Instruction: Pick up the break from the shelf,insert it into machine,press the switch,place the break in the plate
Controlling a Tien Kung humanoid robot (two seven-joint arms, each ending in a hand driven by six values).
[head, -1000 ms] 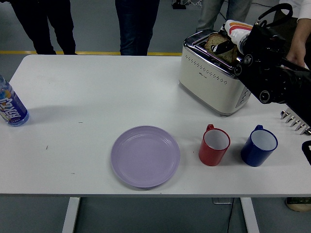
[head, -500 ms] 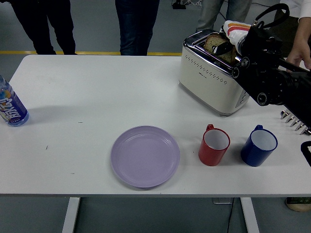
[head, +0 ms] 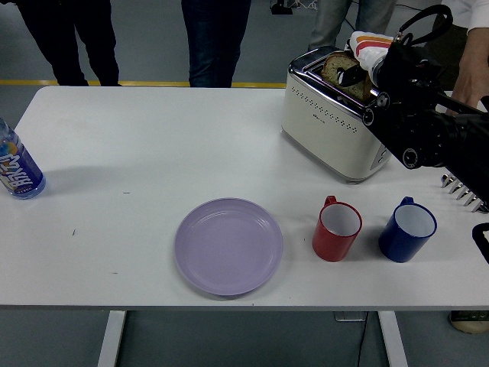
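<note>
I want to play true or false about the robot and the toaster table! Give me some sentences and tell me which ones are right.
1. A slice of bread is sticking out of the top of the toaster. True.
2. The purple plate already has bread on it. False: the plate is bare.
3. The red mug stands to the left of the blue mug. True.
4. The water bottle is right beside the toaster. False: it stands at the table's far left edge, and the toaster is at the right.
5. The right robot hand is over the plate. False: it is up at the toaster's top, by the bread.
</note>
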